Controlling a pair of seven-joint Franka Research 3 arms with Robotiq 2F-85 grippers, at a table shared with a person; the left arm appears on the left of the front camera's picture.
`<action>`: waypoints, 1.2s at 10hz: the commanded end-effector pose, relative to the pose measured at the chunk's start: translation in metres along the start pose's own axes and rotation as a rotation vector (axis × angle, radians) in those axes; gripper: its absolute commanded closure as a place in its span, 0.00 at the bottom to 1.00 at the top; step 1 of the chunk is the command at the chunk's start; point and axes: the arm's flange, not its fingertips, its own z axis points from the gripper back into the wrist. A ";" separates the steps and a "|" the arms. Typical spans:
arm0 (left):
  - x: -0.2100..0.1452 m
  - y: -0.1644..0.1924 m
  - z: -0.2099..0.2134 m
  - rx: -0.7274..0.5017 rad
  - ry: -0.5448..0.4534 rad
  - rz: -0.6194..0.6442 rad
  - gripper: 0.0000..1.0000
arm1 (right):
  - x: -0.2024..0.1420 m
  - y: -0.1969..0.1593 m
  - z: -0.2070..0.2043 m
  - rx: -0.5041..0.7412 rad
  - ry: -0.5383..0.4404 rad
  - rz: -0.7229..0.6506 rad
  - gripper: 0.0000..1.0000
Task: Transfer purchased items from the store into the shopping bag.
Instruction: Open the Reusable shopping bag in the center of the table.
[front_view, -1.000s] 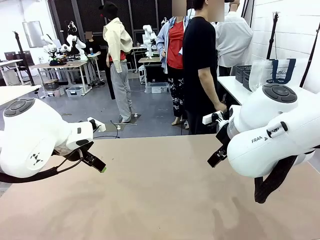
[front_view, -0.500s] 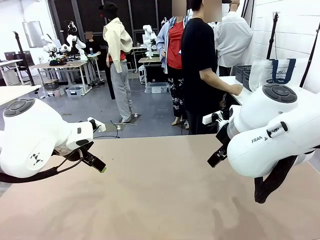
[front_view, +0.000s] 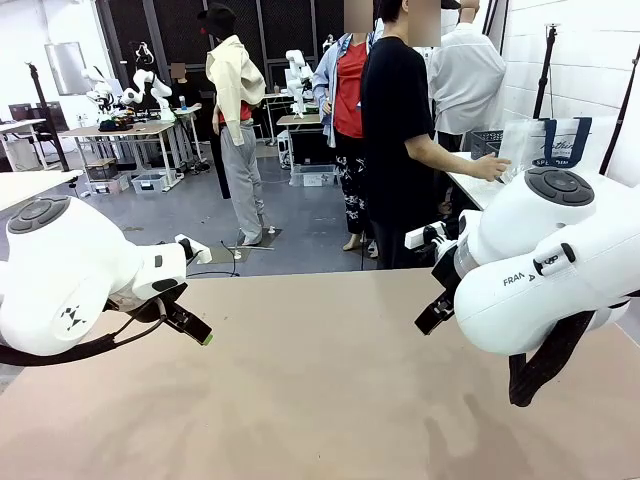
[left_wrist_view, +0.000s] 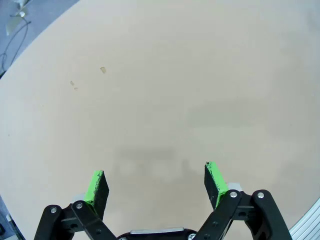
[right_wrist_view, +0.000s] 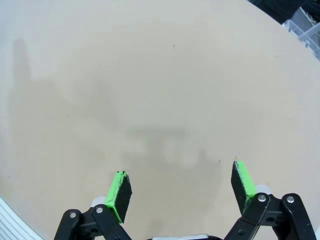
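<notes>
The shopping bag (front_view: 548, 140), clear plastic with navy handles, stands on a white side table (front_view: 462, 175) at the far right. Just left of it sits the store (front_view: 486, 146), a dark grey basket. A person in a black shirt stretches a hand (front_view: 491, 168) to the foot of the bag. The purchased items are out of view. My left gripper (front_view: 195, 328) hangs open over the tan table (front_view: 320, 400) at the left, nothing between its green pads (left_wrist_view: 95, 187). My right gripper (front_view: 432, 315) hangs open at the right, its green pads (right_wrist_view: 119, 194) apart over bare tabletop.
Two mannequins stand behind the person in black. The far room holds other tables and boxes. A grey floor runs beyond the tan table's far edge (front_view: 300, 275). Small specks (left_wrist_view: 102, 69) mark the tabletop under my left gripper.
The person's hand has moved from beside the hip out over the side table to the bag. Both arms are still and both grippers stay open.
</notes>
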 end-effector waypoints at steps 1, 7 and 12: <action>0.000 0.001 0.000 0.001 0.000 0.002 0.00 | 0.000 0.000 0.000 0.000 0.000 0.000 0.00; 0.000 0.001 0.000 0.001 0.000 0.002 0.00 | 0.000 0.000 0.000 0.000 0.000 0.000 0.00; 0.000 0.001 0.000 0.001 0.000 0.002 0.00 | 0.000 0.000 0.000 0.000 0.000 0.000 0.00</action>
